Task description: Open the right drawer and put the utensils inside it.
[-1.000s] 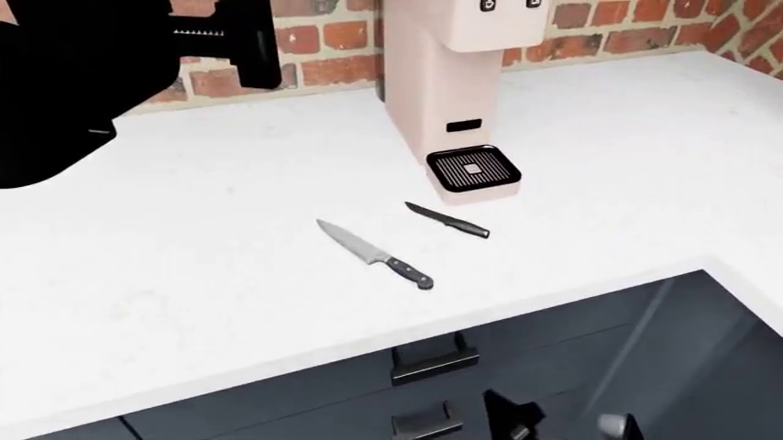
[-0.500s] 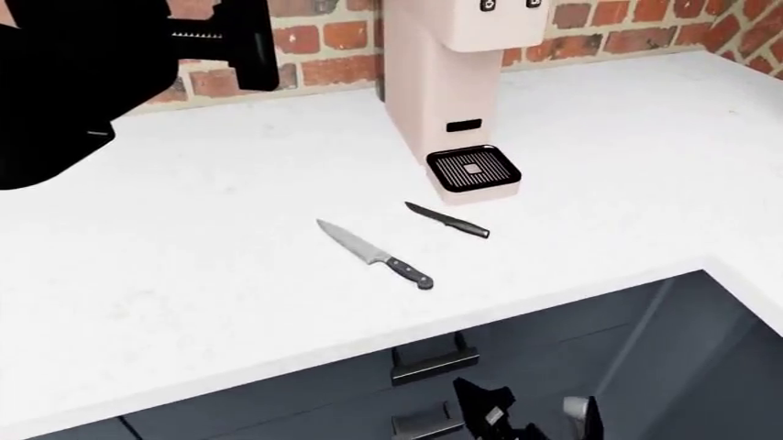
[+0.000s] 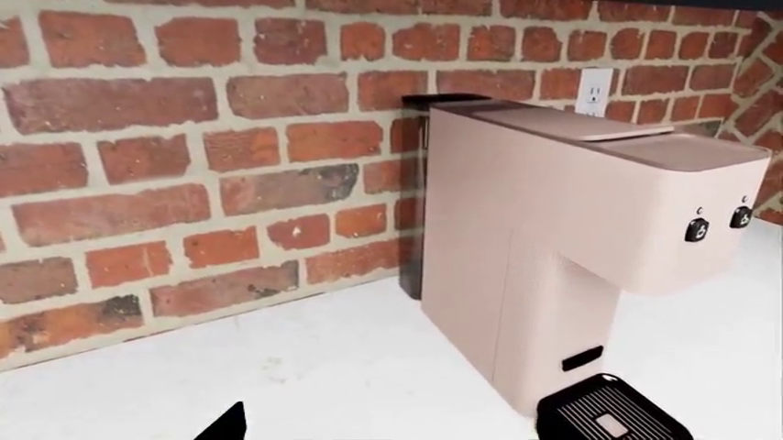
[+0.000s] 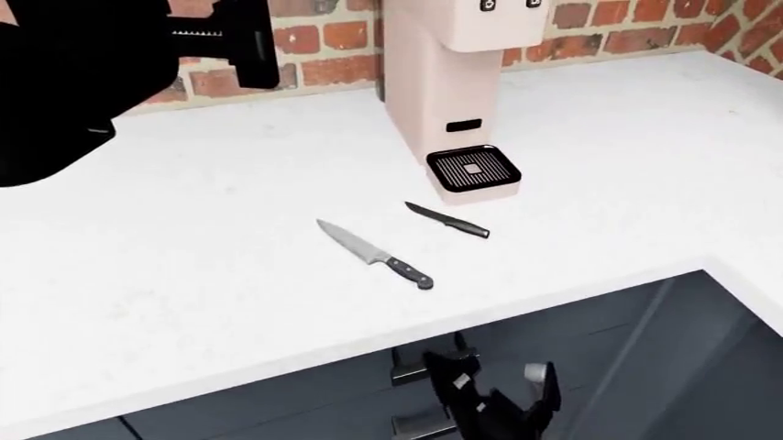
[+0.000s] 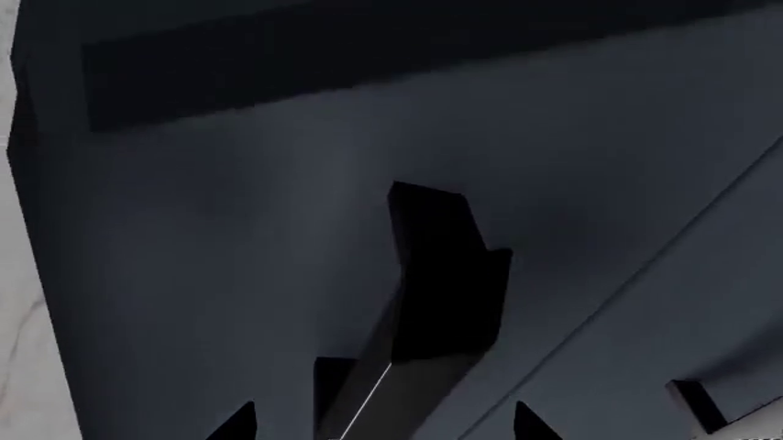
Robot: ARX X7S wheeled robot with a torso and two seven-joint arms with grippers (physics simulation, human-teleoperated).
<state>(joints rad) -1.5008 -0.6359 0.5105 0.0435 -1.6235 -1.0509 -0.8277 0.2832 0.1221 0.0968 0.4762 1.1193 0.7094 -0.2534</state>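
The two utensils lie on the white counter: a chef's knife (image 4: 373, 255) with a silver blade and black handle, and a small dark paring knife (image 4: 446, 220) just behind it. The right drawer (image 4: 569, 332) is closed under the counter edge, and its black bar handle (image 4: 435, 361) is close in the right wrist view (image 5: 443, 275). My right gripper (image 4: 496, 390) stands open just in front of that handle, touching nothing. My left gripper (image 4: 248, 44) hovers high at the back left, facing the brick wall. Both fingertips show and nothing is in it.
A pale pink coffee machine (image 4: 446, 73) with a black drip tray (image 4: 474, 169) stands at the back of the counter (image 4: 183, 266) against the brick wall (image 3: 183, 156). A second black handle (image 4: 423, 423) sits below the first. A cabinet side runs down at the right (image 4: 722, 367).
My right gripper has risen and moved left, from the bottom edge up to the drawer handle. The left arm and both knives have not moved.
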